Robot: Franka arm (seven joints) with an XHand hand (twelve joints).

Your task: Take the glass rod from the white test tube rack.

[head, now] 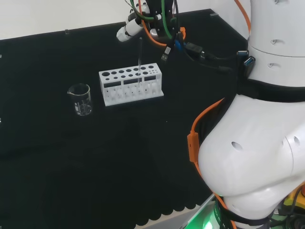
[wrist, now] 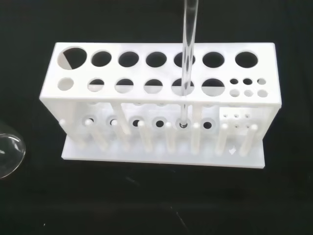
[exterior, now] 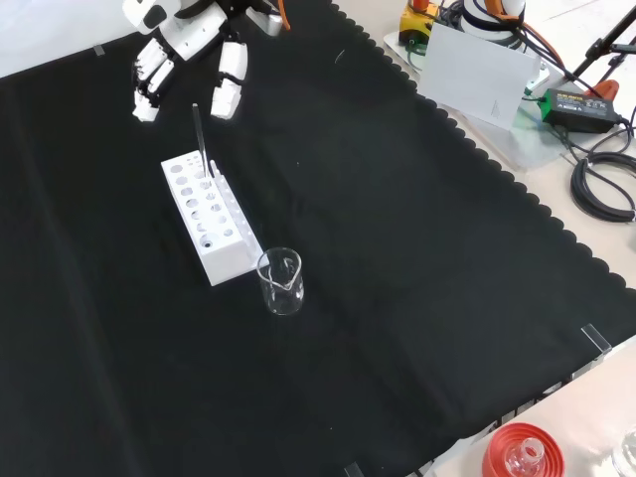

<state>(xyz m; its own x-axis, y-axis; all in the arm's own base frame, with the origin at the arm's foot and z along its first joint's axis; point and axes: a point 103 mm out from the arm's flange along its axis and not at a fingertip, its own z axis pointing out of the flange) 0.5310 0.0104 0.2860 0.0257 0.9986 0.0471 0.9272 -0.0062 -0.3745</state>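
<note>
A thin clear glass rod (head: pixel 139 55) stands upright in a hole of the white test tube rack (head: pixel 110 98), toward the rack's right end in the head view. In the wrist view the rod (wrist: pixel 188 49) passes through the rack's (wrist: pixel 161 72) two hole rows down to its base. The black and white hand (exterior: pixel 184 50) hangs above the rod's (exterior: pixel 200 139) top in the front view, fingers relaxed and spread to either side, holding nothing. The same hand (head: pixel 131 29) shows just above and behind the rack in the head view.
A clear glass beaker (exterior: pixel 281 283) stands close to the rack's (exterior: pixel 189 214) near end in the front view, left of the rack in the head view (head: pixel 81 99). A red ribbed stand (exterior: pixel 522 452) sits past the cloth's edge. The arm's white links (head: pixel 257 143) stand at the right.
</note>
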